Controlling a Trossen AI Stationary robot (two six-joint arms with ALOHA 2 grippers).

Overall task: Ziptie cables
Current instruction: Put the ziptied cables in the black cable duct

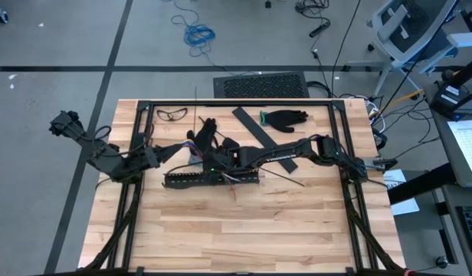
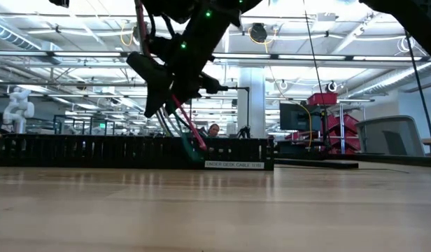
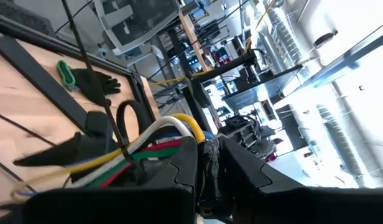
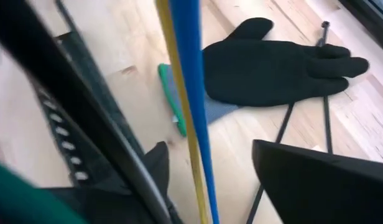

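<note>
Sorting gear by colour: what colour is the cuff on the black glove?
Green; the glove's cuff shows best in the right wrist view.

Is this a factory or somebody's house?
Probably a big robotics lab or workshop, not a house: the wooden table stands on a concrete floor, with long ceiling lights and an office chair nearby.

- Open-plan robotics lab or workshop: high ceiling with strip lights and exposed ducting.
- Concrete floor, loose blue cord, office chair.
- Red equipment cart, monitors, white humanoid robot behind the butcher-block table.
</note>
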